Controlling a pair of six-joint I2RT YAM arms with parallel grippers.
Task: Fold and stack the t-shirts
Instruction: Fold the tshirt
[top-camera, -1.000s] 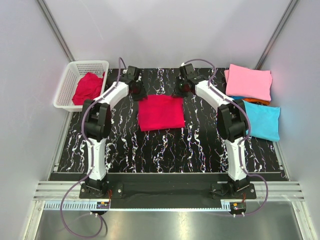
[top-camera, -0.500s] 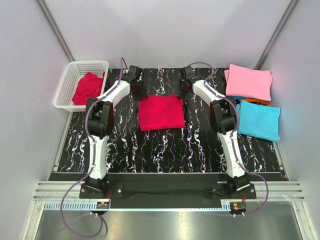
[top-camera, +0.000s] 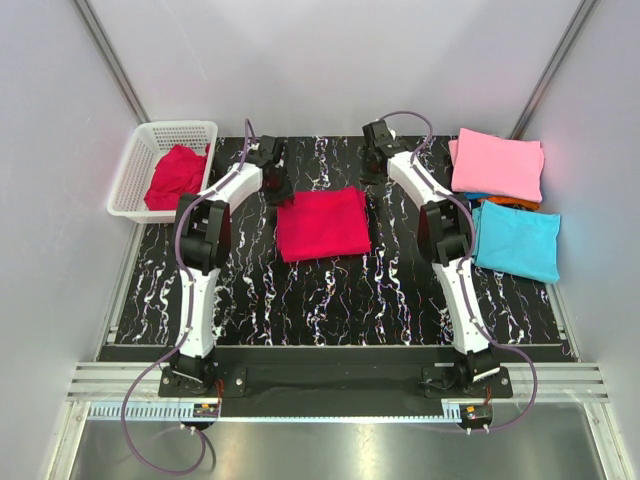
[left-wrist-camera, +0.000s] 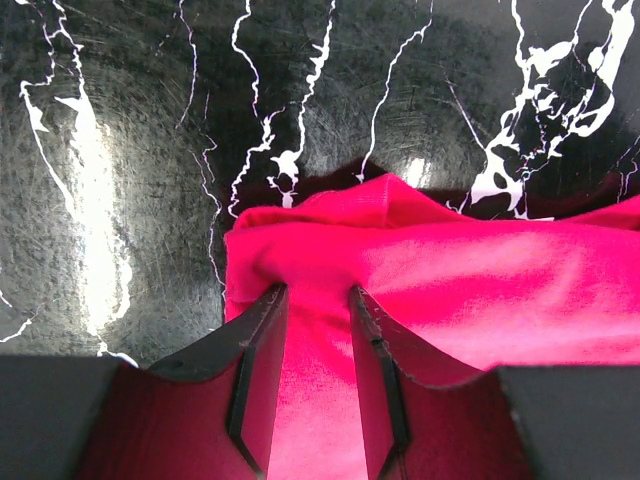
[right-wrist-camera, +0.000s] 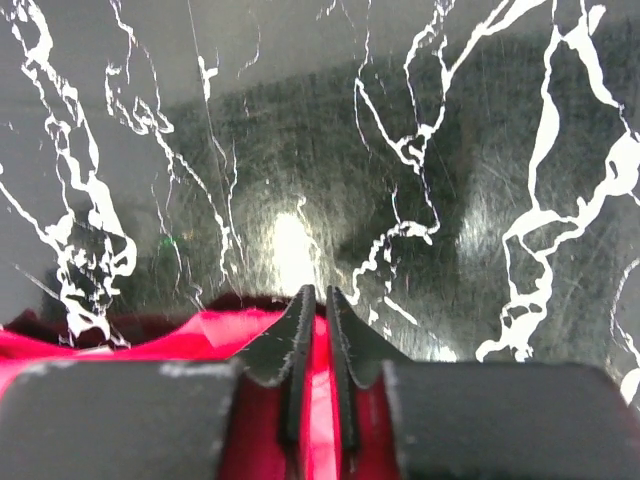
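Two grippers we see at the far corners of the folded red t-shirt (top-camera: 322, 224), which lies in the middle of the black marbled table (top-camera: 330, 290). Our left gripper (left-wrist-camera: 312, 300) stands partly open, one finger on each side of a cloth ridge. Our right gripper (right-wrist-camera: 316, 300) is nearly closed, just off the red cloth. Another red t-shirt (top-camera: 175, 177) lies in the white basket (top-camera: 135, 165).

Light is bright and even from above; the glossy worktop (left-wrist-camera: 90, 190) shows white glare patches in both wrist views, the near fingers (right-wrist-camera: 290, 345) are blurred, and shadows stay soft
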